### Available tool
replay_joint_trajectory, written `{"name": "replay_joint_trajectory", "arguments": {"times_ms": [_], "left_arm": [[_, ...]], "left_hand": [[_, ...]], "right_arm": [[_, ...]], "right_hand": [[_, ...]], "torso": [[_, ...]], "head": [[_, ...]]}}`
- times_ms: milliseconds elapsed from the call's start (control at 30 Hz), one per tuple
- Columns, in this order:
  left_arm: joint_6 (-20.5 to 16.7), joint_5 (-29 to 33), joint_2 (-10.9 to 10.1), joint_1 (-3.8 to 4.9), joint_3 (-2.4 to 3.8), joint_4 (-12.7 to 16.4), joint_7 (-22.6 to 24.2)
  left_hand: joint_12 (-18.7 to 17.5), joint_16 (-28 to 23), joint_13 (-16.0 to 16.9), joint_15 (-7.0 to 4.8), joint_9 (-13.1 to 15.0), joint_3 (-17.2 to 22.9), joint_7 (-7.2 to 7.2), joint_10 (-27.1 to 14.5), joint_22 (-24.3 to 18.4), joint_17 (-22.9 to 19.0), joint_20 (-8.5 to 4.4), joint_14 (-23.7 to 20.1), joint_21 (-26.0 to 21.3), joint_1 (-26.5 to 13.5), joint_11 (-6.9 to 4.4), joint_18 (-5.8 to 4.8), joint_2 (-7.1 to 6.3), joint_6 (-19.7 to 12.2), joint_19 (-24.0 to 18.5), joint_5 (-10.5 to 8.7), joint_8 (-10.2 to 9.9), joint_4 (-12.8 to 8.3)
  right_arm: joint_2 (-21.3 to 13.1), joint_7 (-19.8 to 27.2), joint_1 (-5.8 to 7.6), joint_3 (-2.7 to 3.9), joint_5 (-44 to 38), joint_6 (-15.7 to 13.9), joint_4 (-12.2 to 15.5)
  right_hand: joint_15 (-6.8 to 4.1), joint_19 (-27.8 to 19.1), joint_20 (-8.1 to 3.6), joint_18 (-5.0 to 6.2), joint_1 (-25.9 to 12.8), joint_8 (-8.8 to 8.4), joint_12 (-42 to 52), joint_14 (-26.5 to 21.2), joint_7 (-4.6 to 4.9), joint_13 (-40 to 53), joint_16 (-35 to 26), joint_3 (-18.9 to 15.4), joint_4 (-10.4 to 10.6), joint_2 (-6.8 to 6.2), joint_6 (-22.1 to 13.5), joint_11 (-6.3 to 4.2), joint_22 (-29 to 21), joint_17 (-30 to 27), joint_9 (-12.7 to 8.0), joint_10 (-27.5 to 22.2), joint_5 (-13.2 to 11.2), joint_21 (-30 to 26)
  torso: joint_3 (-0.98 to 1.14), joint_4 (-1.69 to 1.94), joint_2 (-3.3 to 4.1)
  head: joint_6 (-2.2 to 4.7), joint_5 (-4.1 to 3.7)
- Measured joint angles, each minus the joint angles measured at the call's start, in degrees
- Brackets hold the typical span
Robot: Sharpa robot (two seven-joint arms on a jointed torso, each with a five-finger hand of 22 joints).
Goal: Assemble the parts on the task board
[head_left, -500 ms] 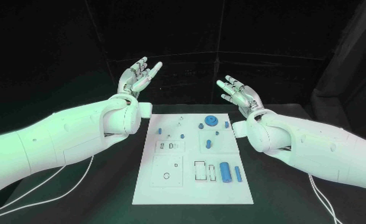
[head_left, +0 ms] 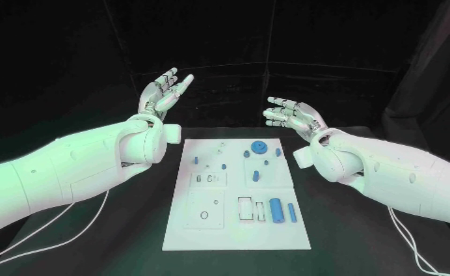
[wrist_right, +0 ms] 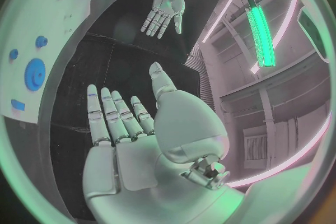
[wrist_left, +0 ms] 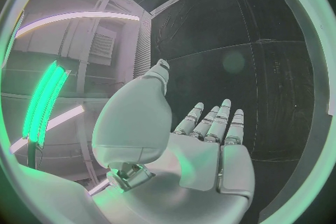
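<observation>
The white task board (head_left: 237, 224) lies flat in the middle of the black surface (head_left: 347, 237), and no writing on it can be read. Two long blue parts (head_left: 277, 210) stand out near its right edge, a round one (head_left: 259, 147) at its far end. Beyond that far end, the left robot hand (head_left: 165, 92) and right robot hand (head_left: 292, 114) hover, fingers spread, grasping nothing.

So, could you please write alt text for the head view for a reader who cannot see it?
Two white robot arms hold their open silver hands, left hand and right hand, raised above the far end of a white task board on a black table, touching nothing. Small blue parts lie on the board, including a round disc near its far edge.
</observation>
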Motion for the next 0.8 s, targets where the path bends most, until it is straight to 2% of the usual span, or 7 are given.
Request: {"name": "replay_joint_trajectory", "arguments": {"times_ms": [100,200,300,367,433,533,800], "left_arm": [[0.6,0.1,-0.3,0.0,0.0,0.6,0.0],[1.3,0.1,-1.0,0.0,0.0,1.4,0.0],[1.9,0.1,-1.8,0.01,0.0,2.2,0.0],[2.5,0.1,-2.4,0.01,0.0,2.9,0.0],[2.9,0.1,-2.9,0.01,-0.01,3.6,0.0],[3.8,0.0,-3.7,0.02,-0.02,4.8,0.0],[5.9,-1.2,-6.8,0.01,-0.03,10.0,-0.3]], "left_hand": [[0.7,1.4,0.3,0.64,0.4,0.0,0.17,3.6,0.5,0.8,-0.1,5.1,1.0,0.9,0.67,0.0,0.86,2.9,2.4,0.0,0.6,0.0],[2.4,4.4,1.2,1.43,0.9,0.7,0.53,11.8,1.7,2.2,-0.15,15.1,3.2,2.0,1.6,-0.01,1.98,8.2,8.3,0.0,1.8,-0.7],[6.2,8.0,2.5,-0.4,2.0,0.7,1.37,28.1,5.2,3.4,-0.18,25.6,10.4,3.3,0.54,0.01,3.25,19.2,26.5,0.0,4.3,-2.4],[8.2,9.6,2.8,-1.96,2.8,0.5,2.47,35.1,6.2,3.9,-0.43,30.5,13.2,3.8,-0.75,1.74,3.93,28.0,33.5,0.0,6.5,-3.7],[9.3,10.7,2.9,-3.3,3.1,0.2,3.61,39.6,6.7,4.3,-1.17,34.8,15.0,3.6,-1.9,1.86,4.61,32.9,38.4,0.0,7.8,-4.7],[9.6,11.6,2.8,-4.95,2.9,-0.2,4.69,44.2,6.8,5.1,-2.51,40.3,16.2,3.6,-3.3,1.84,5.57,36.1,43.5,0.0,8.0,-6.0],[9.7,12.3,2.9,-7.3,2.2,-0.9,3.78,50.9,6.3,7.7,-5.0,47.4,16.8,3.7,-5.19,1.78,6.64,40.0,49.8,0.0,7.7,-8.1]], "right_arm": [[0.2,0.1,0.13,0.0,-2.1,-0.3,-0.5],[0.3,0.2,0.66,0.01,-4.8,-0.7,-1.0],[0.3,0.2,1.25,0.03,-7.9,-1.1,-1.5],[0.4,0.1,1.85,0.03,-10.6,-1.3,-1.8],[0.4,-0.1,2.41,0.04,-13.0,-1.5,-2.1],[0.5,-0.8,3.36,0.05,-17.5,-1.6,-2.8],[1.4,-6.1,5.54,0.11,-33.4,-1.1,-4.3]], "right_hand": [[-2.06,7.7,-0.16,2.24,3.0,2.37,2.7,12.3,1.04,0.6,2.7,0.9,-2.4,-0.31,11.4,-1.68,1.0,0.5,1.1,12.7,-0.2,3.1],[-3.56,11.7,-0.68,2.5,4.3,3.54,3.1,17.8,2.34,0.5,3.3,1.5,-3.8,-0.12,19.2,-3.0,1.2,0.5,1.5,17.3,-0.2,4.6],[-5.07,15.7,-2.19,2.5,5.0,3.89,3.1,23.1,3.66,0.2,3.6,2.0,-5.7,0.12,25.0,-4.38,1.2,0.3,1.4,21.8,-0.2,6.0],[-6.14,18.1,-3.14,2.5,5.0,3.65,3.0,26.3,4.07,0.1,3.6,2.4,-6.7,0.18,26.6,-5.04,1.2,0.3,1.1,24.3,-0.2,6.8],[-6.97,20.0,-4.05,2.49,5.0,3.16,2.3,28.7,3.93,0.1,3.6,2.6,-7.3,0.18,27.8,-5.5,1.2,0.4,0.9,26.1,-0.1,7.5],[-7.91,22.3,-5.17,2.5,5.0,2.98,1.6,31.9,3.59,0.1,3.6,2.6,-7.4,0.18,29.4,-6.12,1.3,0.6,0.9,28.4,0.0,8.6],[-10.57,29.1,-8.14,2.49,5.6,1.84,-0.5,41.3,2.35,0.1,5.7,2.8,-7.6,-0.36,32.0,-7.83,3.1,2.5,0.8,32.3,0.0,13.2]], "torso": [[-0.05,0.0,0.04],[-0.05,0.03,0.15],[-0.04,0.08,0.43],[-0.02,0.14,0.74],[0.0,0.22,1.05],[0.01,0.43,1.71],[-0.06,1.12,3.78]], "head": [[-0.04,-0.09],[0.03,-0.12],[0.13,-0.12],[0.31,-0.12],[0.41,-0.12],[0.55,-0.13],[1.31,-0.91]]}}
